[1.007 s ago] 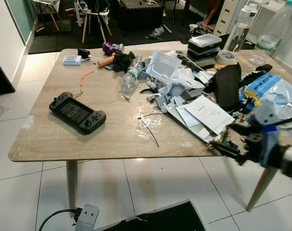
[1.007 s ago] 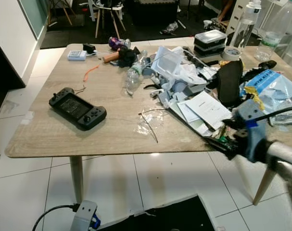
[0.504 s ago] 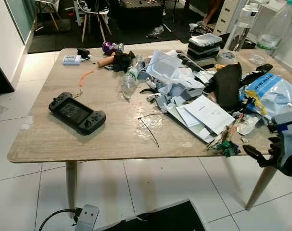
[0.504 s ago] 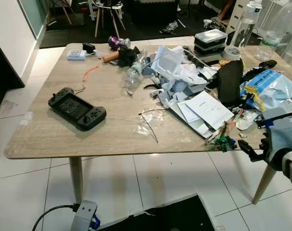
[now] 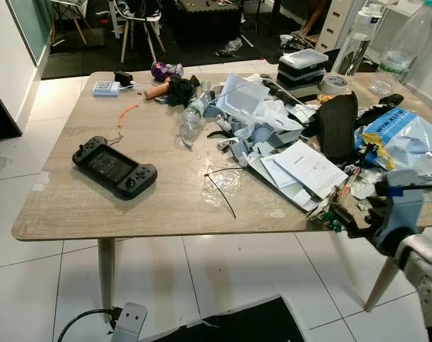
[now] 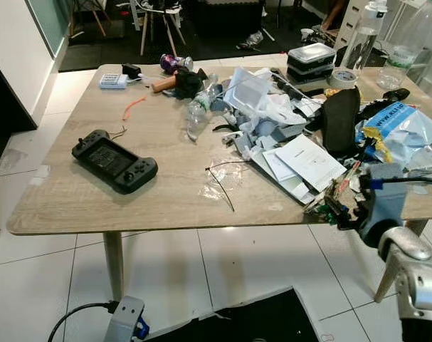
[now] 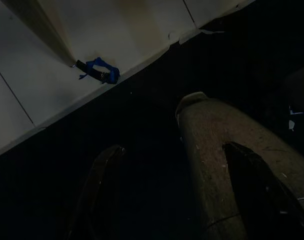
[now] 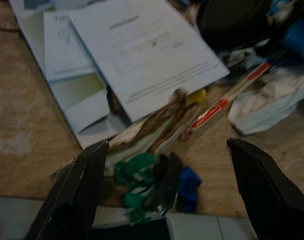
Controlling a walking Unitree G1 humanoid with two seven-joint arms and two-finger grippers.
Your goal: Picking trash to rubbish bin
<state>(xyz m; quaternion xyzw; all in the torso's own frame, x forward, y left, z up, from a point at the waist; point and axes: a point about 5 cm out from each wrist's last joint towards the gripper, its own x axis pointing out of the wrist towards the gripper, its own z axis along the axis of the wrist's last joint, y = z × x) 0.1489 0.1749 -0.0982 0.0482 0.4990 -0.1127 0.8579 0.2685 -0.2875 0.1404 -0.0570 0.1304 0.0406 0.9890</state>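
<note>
A small clump of green and blue trash [image 8: 152, 182] lies with thin sticks and a red-and-white wrapper [image 8: 217, 105] at the front right edge of the wooden table [image 5: 73, 214]. My right gripper [image 5: 349, 222] hovers just off that edge, level with the clump [image 5: 334, 216]. It is open, fingers [image 8: 76, 200] wide apart on either side of the clump, touching nothing. My left gripper [image 7: 172, 190] hangs open in the dark over the black mat and white tiles.
The table's right half is piled with white papers [image 5: 308, 167], a black pouch [image 5: 336, 128], a blue bag [image 5: 401, 132], a crushed plastic bottle [image 5: 193, 114] and clear wrap [image 5: 226, 187]. A black game console [image 5: 114, 167] lies at the left. My cabled left gripper hangs above the floor.
My right gripper drew back to the right off the table edge, then came in again toward the green clump. The trash on the table has not moved.
</note>
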